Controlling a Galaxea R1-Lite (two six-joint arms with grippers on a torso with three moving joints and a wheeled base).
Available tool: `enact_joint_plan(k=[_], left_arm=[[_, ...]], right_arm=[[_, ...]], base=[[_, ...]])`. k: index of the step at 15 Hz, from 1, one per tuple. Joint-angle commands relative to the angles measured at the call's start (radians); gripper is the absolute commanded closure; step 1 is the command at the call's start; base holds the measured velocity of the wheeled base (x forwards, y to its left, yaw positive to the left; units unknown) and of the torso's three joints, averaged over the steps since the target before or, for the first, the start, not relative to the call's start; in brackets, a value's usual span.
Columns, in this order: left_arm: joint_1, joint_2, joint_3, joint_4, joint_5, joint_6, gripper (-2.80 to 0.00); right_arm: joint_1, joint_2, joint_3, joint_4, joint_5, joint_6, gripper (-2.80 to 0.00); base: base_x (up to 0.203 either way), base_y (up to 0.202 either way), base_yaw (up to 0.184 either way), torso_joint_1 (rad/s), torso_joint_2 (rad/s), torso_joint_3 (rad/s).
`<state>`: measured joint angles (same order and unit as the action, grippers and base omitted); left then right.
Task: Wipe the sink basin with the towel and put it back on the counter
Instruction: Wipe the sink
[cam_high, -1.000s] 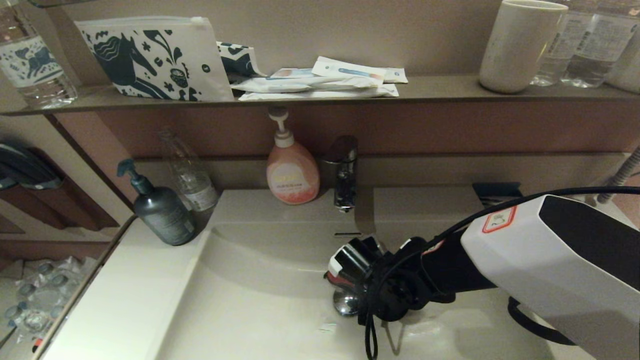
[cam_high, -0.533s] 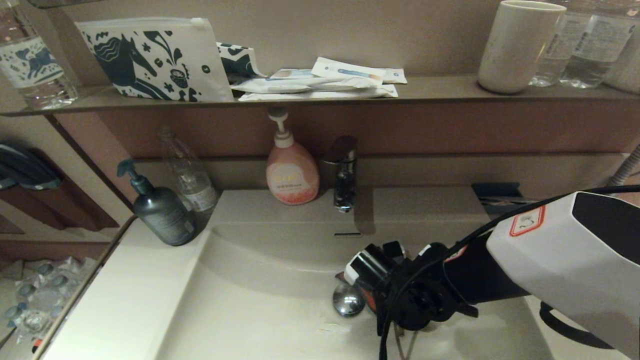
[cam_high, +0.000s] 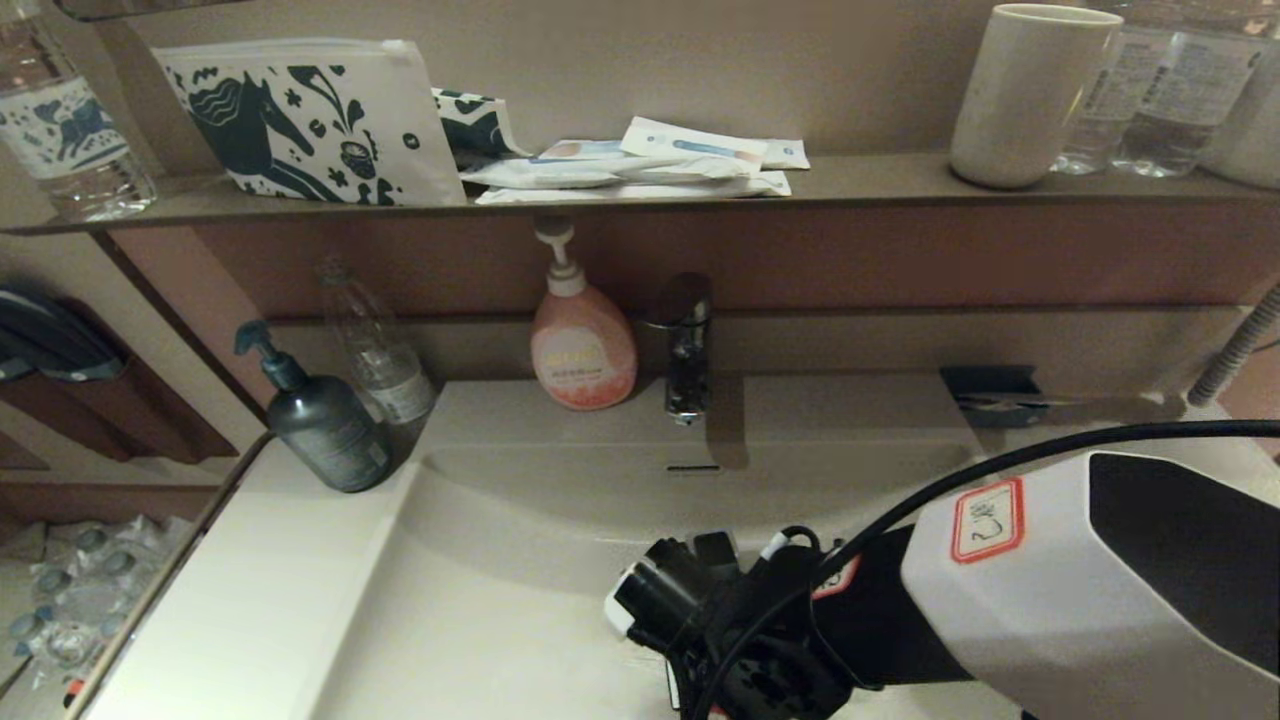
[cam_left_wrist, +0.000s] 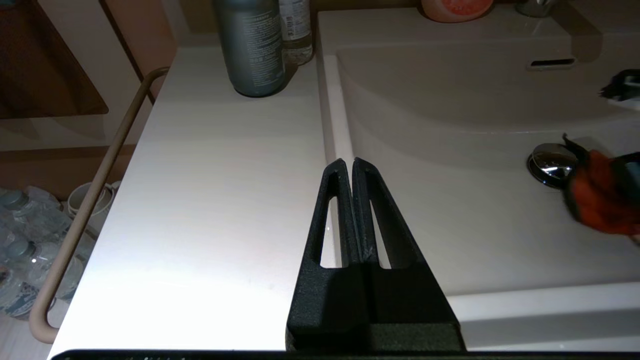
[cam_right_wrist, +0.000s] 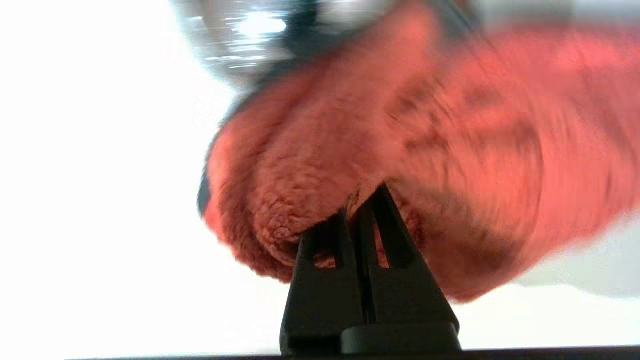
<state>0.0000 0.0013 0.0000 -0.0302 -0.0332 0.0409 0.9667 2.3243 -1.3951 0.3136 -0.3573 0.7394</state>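
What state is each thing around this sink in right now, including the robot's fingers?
Right gripper: fingers shut on the towel, low in the basin.
Towel: bunched, near the drain plug.
Left gripper: fingers shut, empty, above the counter's edge.
Sink basin: no standing water visible.
Drain plug: uncovered.
Faucet: no water running.
Counter: bare where the left gripper hovers.
Grey pump bottle: upright on the counter.

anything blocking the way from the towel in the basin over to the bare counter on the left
Nothing visible does. The right gripper holds the towel beside the drain plug; bare sink basin lies between it and the counter, where the left gripper hovers shut.
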Motion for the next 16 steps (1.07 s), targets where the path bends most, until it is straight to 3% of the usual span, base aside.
enact_joint_plan(k=[1, 9, 12, 16], left_arm=[[0.0, 0.0, 0.0, 0.0, -0.001, 0.001, 0.0], [0.0, 0.0, 0.0, 0.0, -0.001, 0.001, 0.0], [0.0, 0.0, 0.0, 0.0, -0.001, 0.001, 0.0], [0.0, 0.0, 0.0, 0.0, -0.001, 0.001, 0.0]], right_arm=[[0.022, 0.067, -0.061, -0.007, 0.004, 0.005, 0.0], [0.011, 0.304, -0.528, -0.006, 0.034, -0.006, 0.0], [-0.057, 0.313, -0.572, -0.034, 0.012, -0.05, 0.0], [-0.114, 0.292, -0.533, -0.032, -0.059, -0.059, 0.0]], base=[[0.0, 0.0, 0.0, 0.0, 0.0, 0.0], [0.0, 0.0, 0.0, 0.0, 0.0, 0.0], [0.0, 0.0, 0.0, 0.0, 0.0, 0.0], [0.0, 0.0, 0.0, 0.0, 0.0, 0.0]])
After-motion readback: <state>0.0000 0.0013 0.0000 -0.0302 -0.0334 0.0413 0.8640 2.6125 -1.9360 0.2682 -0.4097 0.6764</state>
